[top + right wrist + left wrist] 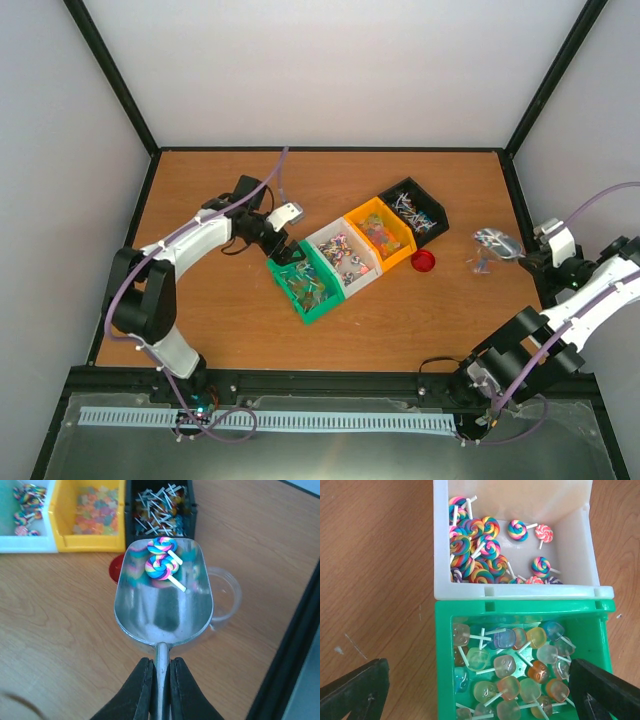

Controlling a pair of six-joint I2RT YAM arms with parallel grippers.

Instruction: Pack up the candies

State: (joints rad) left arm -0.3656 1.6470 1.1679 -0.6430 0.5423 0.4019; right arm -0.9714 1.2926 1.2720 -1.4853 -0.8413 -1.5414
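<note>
Right wrist view: the right claw [160, 667], clamped on the handle of the scoop [162, 610], holds two swirl candies [161, 562] over a clear jar [227, 597]; centring, then a slow tilt, should drop them inside. The left claw [287, 250] hangs wide open above the green bin [520, 611].

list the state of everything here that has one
scoop: holds two swirl lollipops
clear jar: uncapped, under scoop
red lid: off, on table
green bin: well filled
white bin: partly filled
yellow bin: holds candies
black bin: holds candies
left gripper: open, empty
right gripper: shut on scoop
</note>
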